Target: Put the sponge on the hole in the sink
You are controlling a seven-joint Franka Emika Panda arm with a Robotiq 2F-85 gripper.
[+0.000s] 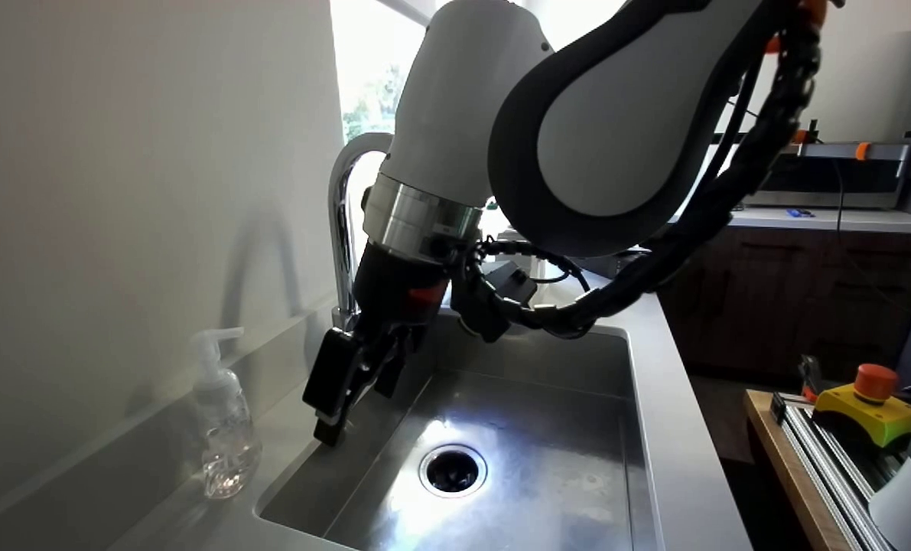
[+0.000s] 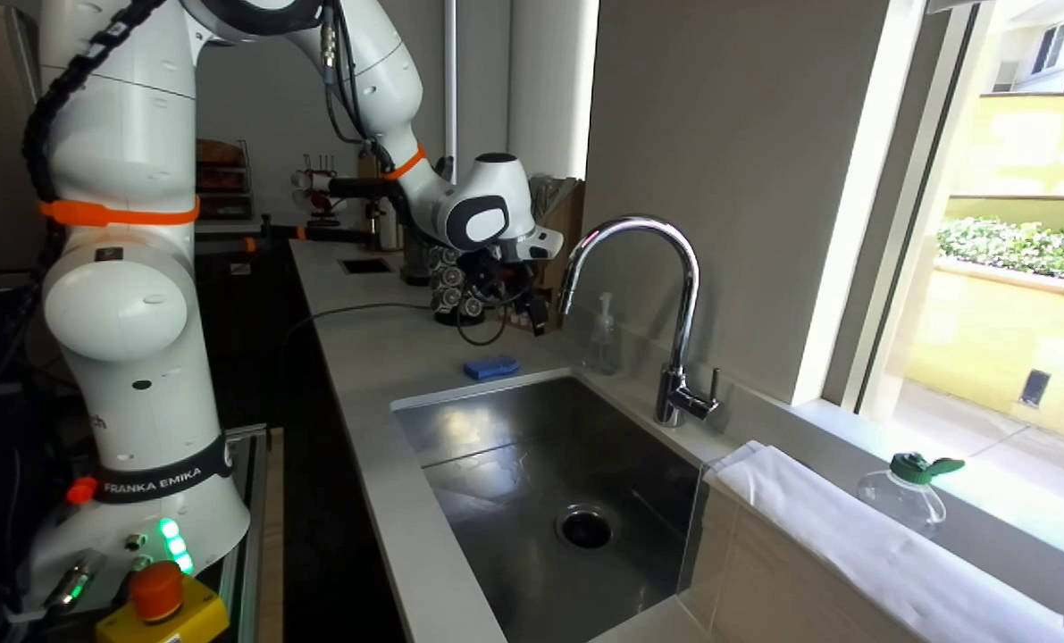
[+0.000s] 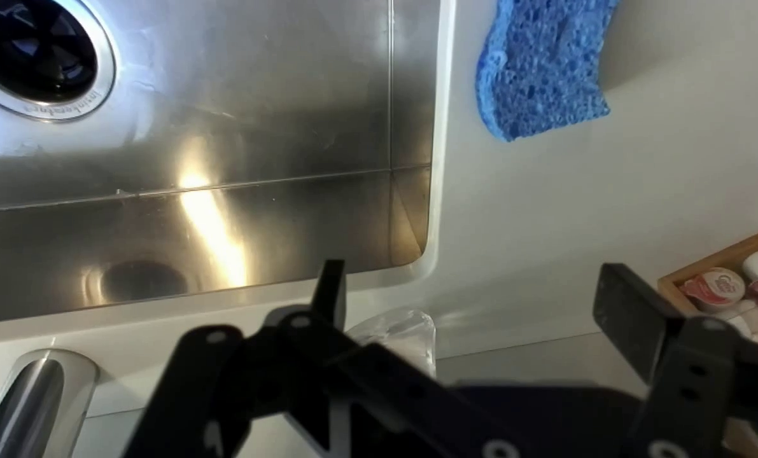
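The blue sponge (image 2: 491, 367) lies on the counter just beyond the sink's end rim. It also shows at the top of the wrist view (image 3: 547, 70), cut by the frame edge. The steel sink (image 1: 562, 428) shows in both exterior views (image 2: 496, 491) and the wrist view (image 3: 277, 83). The hole (image 1: 453, 471) is a dark drain with a shiny rim, uncovered; it also shows in the other views (image 2: 584, 527) (image 3: 41, 57). My gripper (image 3: 471, 280) is open and empty, its fingers wide apart above the counter near the sink corner, apart from the sponge. It shows in both exterior views (image 1: 359, 413) (image 2: 532, 317).
A clear soap bottle (image 1: 229, 451) stands by the wall, partly behind a finger in the wrist view (image 3: 410, 334). The chrome faucet (image 2: 688, 286) arches over the sink side. A wooden box (image 3: 684, 273) with small cups sits at right. A white cloth (image 2: 880, 536) lies beside the sink.
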